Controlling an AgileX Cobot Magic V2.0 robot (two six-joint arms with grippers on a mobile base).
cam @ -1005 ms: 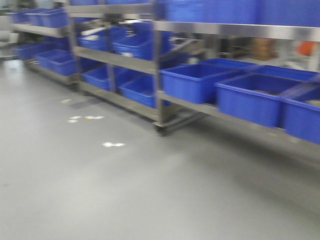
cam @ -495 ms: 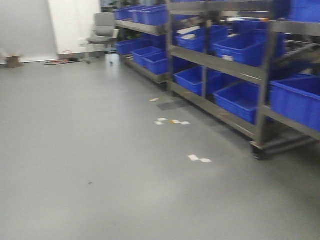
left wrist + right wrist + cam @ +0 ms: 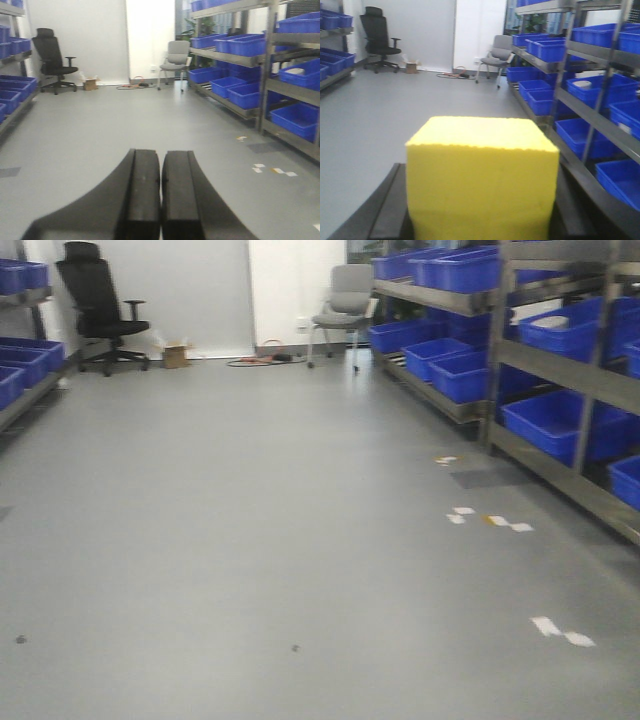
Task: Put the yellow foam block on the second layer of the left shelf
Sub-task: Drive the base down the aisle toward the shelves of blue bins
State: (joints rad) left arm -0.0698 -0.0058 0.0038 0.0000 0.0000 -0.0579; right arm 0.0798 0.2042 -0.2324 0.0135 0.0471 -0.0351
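Observation:
The yellow foam block [image 3: 482, 180] fills the lower middle of the right wrist view, held between the black fingers [image 3: 387, 215] of my right gripper [image 3: 482, 200], which is shut on it. My left gripper [image 3: 160, 195] is shut and empty, its two black fingers pressed together over the grey floor. A shelf with blue bins stands at the left edge of the front view [image 3: 20, 360]. It also shows in the left wrist view [image 3: 12, 95] and the right wrist view [image 3: 332, 60]. Neither gripper shows in the front view.
Metal racks with blue bins [image 3: 560, 410] line the right side. A black office chair [image 3: 95, 310] and a grey chair [image 3: 345, 310] stand at the back wall, with a small box [image 3: 175, 356] and cables [image 3: 262, 358]. White tape marks [image 3: 560, 630] dot the grey floor.
The front view has swung left: the right racks that filled the frame now sit at the right edge, and the open floor, chairs and left shelf have come into sight.

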